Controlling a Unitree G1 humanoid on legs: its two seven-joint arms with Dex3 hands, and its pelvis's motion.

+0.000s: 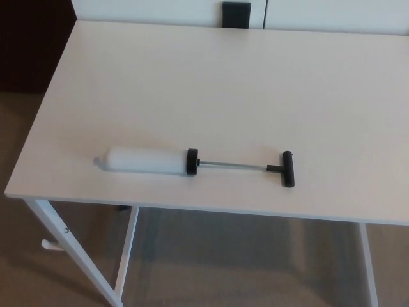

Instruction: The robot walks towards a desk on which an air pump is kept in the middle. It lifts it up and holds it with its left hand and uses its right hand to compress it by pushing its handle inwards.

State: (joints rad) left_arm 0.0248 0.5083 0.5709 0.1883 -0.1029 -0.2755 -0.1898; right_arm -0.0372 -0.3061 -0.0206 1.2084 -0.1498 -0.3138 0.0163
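Note:
The air pump lies flat on the white desk [211, 83], near its front edge and parallel to it. Its white cylinder [142, 160] points left and ends in a black cap [192, 162]. A thin metal rod [233, 166] is drawn out to the right, ending in a black T-handle [287, 169]. Neither of my hands shows in the head view.
A black object [236, 15] stands just behind the desk's far edge, against a white wall. White desk legs [73, 252] slant down at the lower left, and another leg [367, 265] shows at the lower right. Brown floor lies to the left and below.

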